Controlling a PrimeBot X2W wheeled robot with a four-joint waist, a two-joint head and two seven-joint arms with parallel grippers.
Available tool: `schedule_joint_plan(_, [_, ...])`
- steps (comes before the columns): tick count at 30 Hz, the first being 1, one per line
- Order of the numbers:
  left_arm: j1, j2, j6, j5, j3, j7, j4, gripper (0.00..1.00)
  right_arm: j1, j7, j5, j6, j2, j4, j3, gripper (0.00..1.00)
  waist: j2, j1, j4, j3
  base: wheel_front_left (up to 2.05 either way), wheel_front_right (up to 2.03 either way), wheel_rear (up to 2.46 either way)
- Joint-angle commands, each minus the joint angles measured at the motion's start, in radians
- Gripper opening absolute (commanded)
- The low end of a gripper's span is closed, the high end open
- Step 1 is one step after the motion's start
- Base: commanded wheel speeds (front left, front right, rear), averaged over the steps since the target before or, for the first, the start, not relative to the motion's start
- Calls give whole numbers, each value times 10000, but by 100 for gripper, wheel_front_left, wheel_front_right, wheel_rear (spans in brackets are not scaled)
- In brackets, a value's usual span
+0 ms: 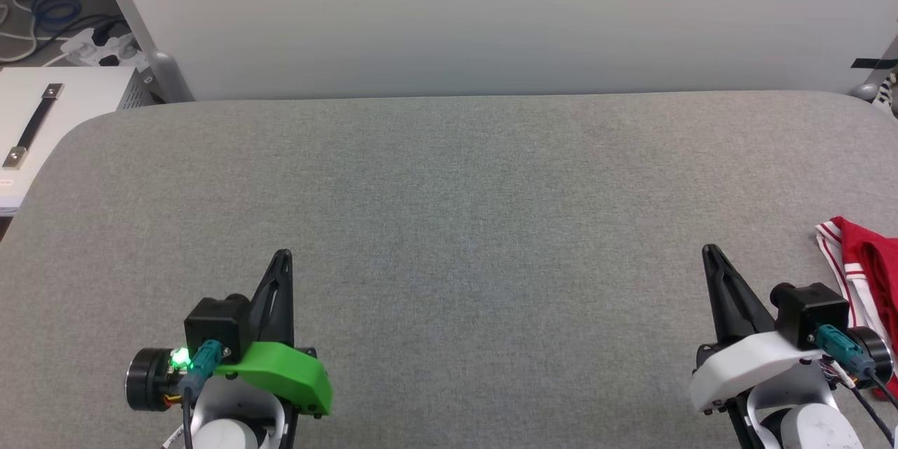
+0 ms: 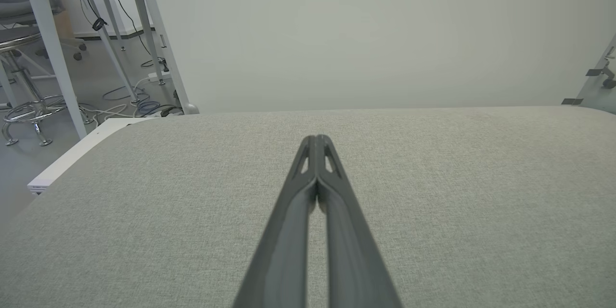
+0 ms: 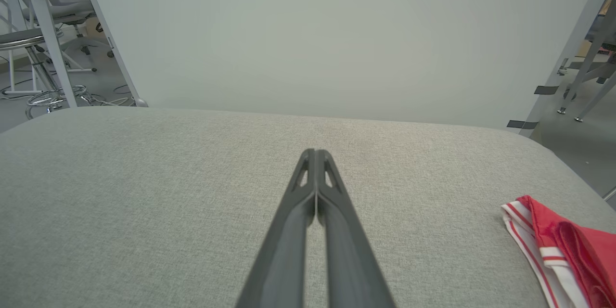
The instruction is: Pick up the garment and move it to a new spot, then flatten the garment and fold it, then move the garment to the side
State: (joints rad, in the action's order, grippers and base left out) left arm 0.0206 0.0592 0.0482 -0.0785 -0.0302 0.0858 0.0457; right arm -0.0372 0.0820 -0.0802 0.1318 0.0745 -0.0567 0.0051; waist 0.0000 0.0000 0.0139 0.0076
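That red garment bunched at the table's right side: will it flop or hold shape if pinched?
Probably floppy: the garment lies in soft folds and should drape. Likely light, the cloth looks thin. It may drag on the fabric-covered table.

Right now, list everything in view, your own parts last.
table: one, grey fabric, in front.
garment: one, red with white striped trim, bunched at table's right edge.
backdrop: one, pale, behind table.
box: one, white with black handle, left of table.
cables: several, blue, white, black, floor far left.
left gripper: one, dark fingers, shut, lower left over table.
right gripper: one, dark fingers, shut, lower right near garment.
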Motion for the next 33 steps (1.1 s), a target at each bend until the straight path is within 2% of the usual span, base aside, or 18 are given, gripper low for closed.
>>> schedule_joint_plan(1, [-140,-61,-85,122,20,-67,-92,0,157,-76,149,-8,-30,98,-9,0,0,0,-4,-3,0,0,0])
schedule_joint_plan(33, [-195,-85,-417,677,256,-729,-398,0,336,-698,696,-11,-208,490,-44,0,0,0,-117,-64,0,0,0])
